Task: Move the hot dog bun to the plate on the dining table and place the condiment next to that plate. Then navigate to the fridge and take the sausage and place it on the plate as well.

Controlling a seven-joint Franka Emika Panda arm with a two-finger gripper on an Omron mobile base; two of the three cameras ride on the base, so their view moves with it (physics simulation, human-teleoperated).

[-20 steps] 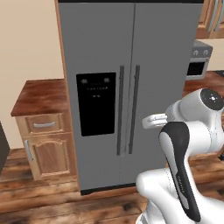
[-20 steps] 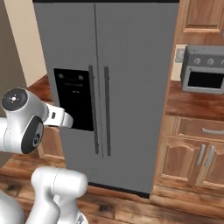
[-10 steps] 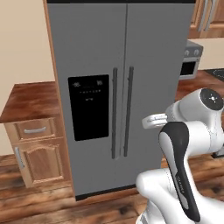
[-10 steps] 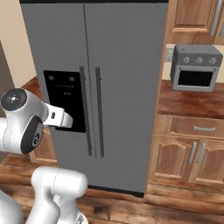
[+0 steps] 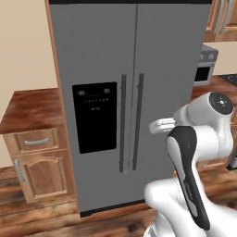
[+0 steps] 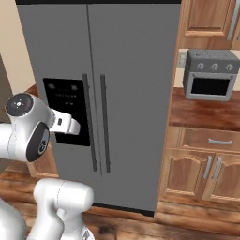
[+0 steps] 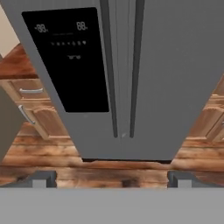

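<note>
facing the fridge (image 5: 134, 92) with both doors shut, so the sausage presumably sits inside, out of sight. from the left: low wooden cabinet (image 5: 34, 157) with a reddish-brown top at the fridge's left flank, then the black dispenser panel (image 5: 95, 116) on the left door, then the two dark vertical handles (image 5: 130, 122) side by side at the centre seam, then the bare right door, then the small grey oven (image 6: 208, 75) on the counter with cabinets (image 6: 206, 154) at the right flank. gripper (image 7: 111, 178) spread wide and empty, fingertips (image 7: 41, 178) low in the hand view, pointed at the foot of the fridge and well apart from the handles. judged step: end of the drive to the fridge, door opening next. best done by stopping square to the seam with room for a door to swing, raising the hand to mid-handle height, closing around one handle only rather than straddling both, and pulling along the door's arc rather than straight back. risk: standing too near and blocking the swing with the base.
</note>
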